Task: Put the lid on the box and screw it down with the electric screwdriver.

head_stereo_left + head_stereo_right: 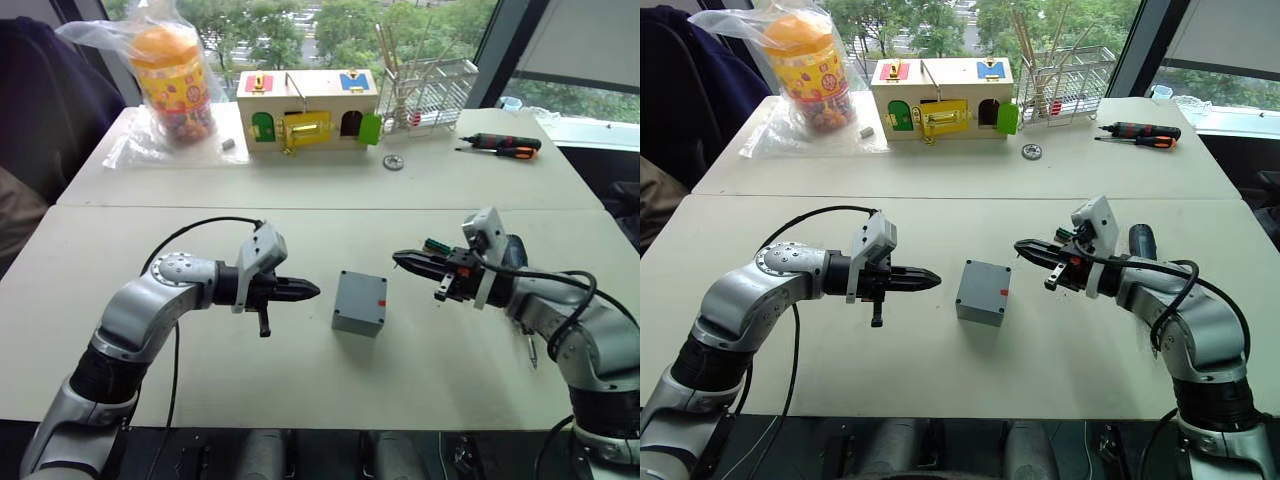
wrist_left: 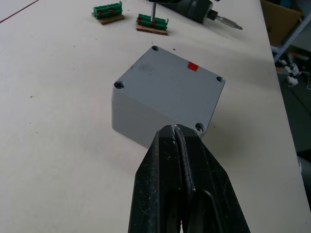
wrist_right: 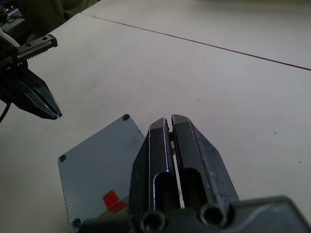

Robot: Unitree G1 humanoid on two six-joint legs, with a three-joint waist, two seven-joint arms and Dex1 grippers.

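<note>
Left eye view: we record the left tool (image 1: 308, 291) clenched on nothing, its tip just beside the box (image 1: 359, 303) and apart from it. The right tool (image 1: 403, 262) is clenched on a small screw, near the box's other side. The lid (image 2: 170, 87) sits on the box, red mark up. The electric screwdriver (image 1: 1142, 242) lies on the desk (image 1: 300, 230) behind the right arm.

no readable text or numbers, plain red sticker on lid (image 2: 193, 66)
</note>
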